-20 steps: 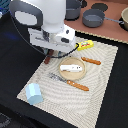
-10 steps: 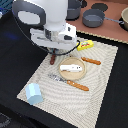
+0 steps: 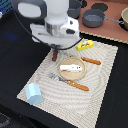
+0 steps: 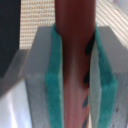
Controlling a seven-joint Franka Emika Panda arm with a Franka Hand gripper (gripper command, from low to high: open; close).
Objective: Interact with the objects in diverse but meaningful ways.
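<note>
Jaws of the gripper (image 4: 75, 80) are clamping the dark-brown stick (image 4: 75, 55) between green pads (image 4: 54, 85), its end sticking out beyond them.

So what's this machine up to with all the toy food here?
The arm's tool is shut on a dark-brown stick, held over the placemat. A white oblong piece lies on the tan plate, a yellow packet sits beyond it, and a pale-blue block rests at the mat's near corner.
</note>
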